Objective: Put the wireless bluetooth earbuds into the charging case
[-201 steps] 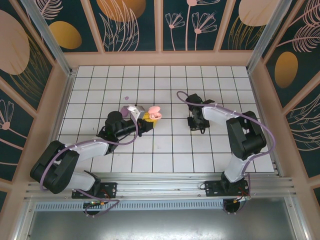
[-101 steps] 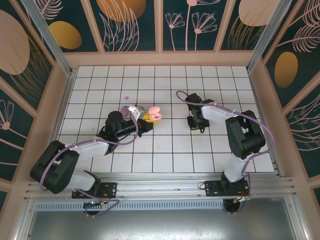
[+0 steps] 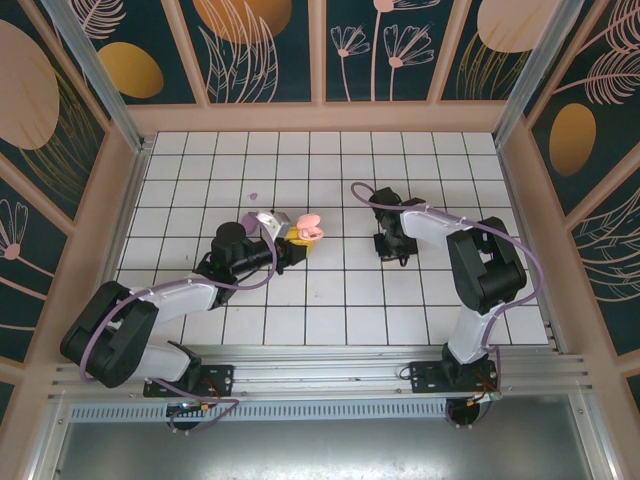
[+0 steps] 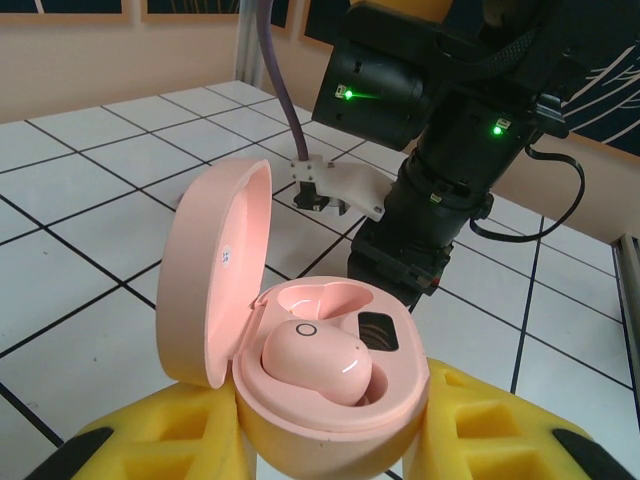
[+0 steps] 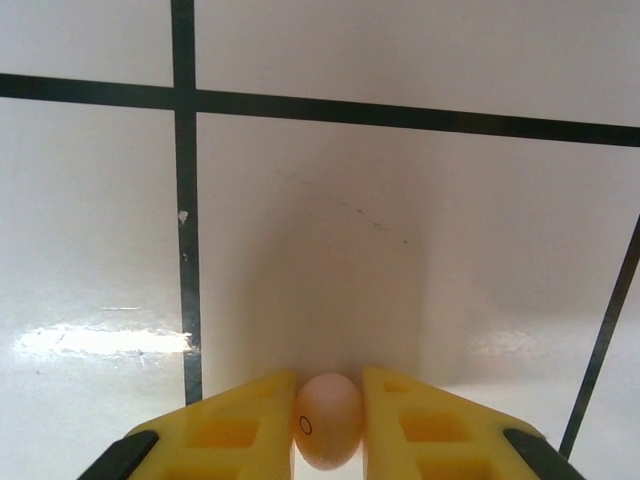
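Two closed grips — left fingers (image 4: pixel 455 425): pink case (image 4: pixel 310 430) | right fingers (image 5: pixel 270 412): earbud (image 5: pixel 328 420)

Pale pink earbud (image 5: pixel 327 420) pinched between the right tool's (image 5: pixel 328 398) yellow fingers (image 5: pixel 245 425), over white tiles (image 5: pixel 300 200)

White square-tiled tabletop with dark grout lines (image 3: pixel 330 300), glossy under the lights close up (image 5: pixel 300 180), fenced on three sides by a pale wooden frame (image 3: pixel 320 118). Above the frame, dark teal wall panels (image 3: pixel 270 50) printed with pale pink leaf and flower outlines and solid orange ovals (image 3: pixel 130 68). Bare aluminium posts (image 3: pixel 95 70) slanting up from the far corners. Along the near edge, a ribbed aluminium rail (image 3: pixel 320 362), and below it a dull grey metal sheet (image 3: pixel 320 450).
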You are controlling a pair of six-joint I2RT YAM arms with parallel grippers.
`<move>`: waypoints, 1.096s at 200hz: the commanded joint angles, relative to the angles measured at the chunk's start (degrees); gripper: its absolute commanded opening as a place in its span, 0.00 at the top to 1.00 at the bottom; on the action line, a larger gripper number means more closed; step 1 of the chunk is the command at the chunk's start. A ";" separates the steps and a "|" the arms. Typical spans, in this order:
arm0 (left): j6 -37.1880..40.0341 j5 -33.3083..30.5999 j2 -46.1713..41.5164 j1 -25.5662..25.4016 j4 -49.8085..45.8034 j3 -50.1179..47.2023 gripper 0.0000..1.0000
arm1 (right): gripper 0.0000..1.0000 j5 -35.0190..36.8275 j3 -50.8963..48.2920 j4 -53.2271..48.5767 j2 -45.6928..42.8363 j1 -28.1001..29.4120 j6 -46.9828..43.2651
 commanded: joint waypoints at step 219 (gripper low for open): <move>1.11 2.85 -7.51 -0.11 -8.40 7.61 0.90 | 0.88 -13.19 0.92 0.84 -24.17 7.32 12.16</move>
